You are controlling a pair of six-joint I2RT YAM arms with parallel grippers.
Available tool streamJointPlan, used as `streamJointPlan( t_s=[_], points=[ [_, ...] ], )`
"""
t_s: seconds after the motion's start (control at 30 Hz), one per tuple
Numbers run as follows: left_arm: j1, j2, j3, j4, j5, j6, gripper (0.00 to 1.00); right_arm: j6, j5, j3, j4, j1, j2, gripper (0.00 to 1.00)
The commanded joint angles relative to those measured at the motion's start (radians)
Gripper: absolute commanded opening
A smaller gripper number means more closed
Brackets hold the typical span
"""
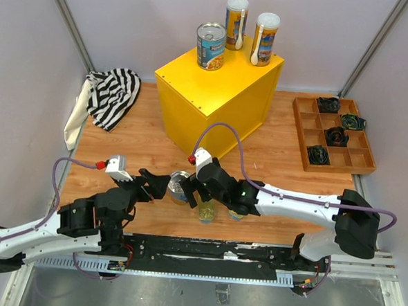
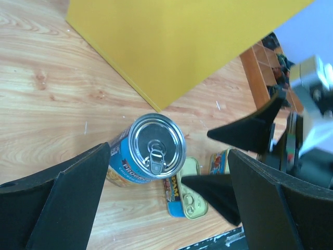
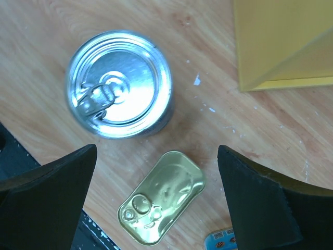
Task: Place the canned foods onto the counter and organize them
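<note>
Three of the canned foods are recorded on top of the counter (image 1: 188,76): a wide blue-labelled can (image 1: 210,46), a tall slim can (image 1: 235,22) and a second tall slim can (image 1: 264,39). They are grouped toward the rear, presumably so that the front of the top is kept free for the rest. Three items lie on the wooden surface (image 1: 273,150) just in front of the arm bases: a second wide can (image 1: 180,186), upright with its pull-tab up; a golden tin (image 1: 206,212), lid up; and a second golden tin (image 2: 221,161), largely hidden by the right arm. The left claw (image 1: 153,184) is spread wide and nothing is held. In its wrist view the second wide can is framed between the fingers without contact, which is judged to be an alignment for a side grasp. The right claw (image 1: 196,193) is likewise fully spread and empty, and is held above the gap between that can and the golden tin. The two claws are crowded around the same cluster, so a collision between them is judged the main risk.
</note>
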Motion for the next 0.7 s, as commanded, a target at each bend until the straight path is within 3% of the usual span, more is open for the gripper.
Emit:
streamJointPlan(
  t_s=[0.0,0.67],
  points=[
    [-0.009,0.057,0.076,-0.125,-0.120,-0.163,0.99,-0.109,-0.008,-0.032,0.062,0.061,-0.020,1.00],
    [-0.009,0.033,0.163,-0.321,-0.128,-0.405,0.99,-0.157,-0.074,-0.028,0.333,0.077,0.128,0.98]
  ],
)
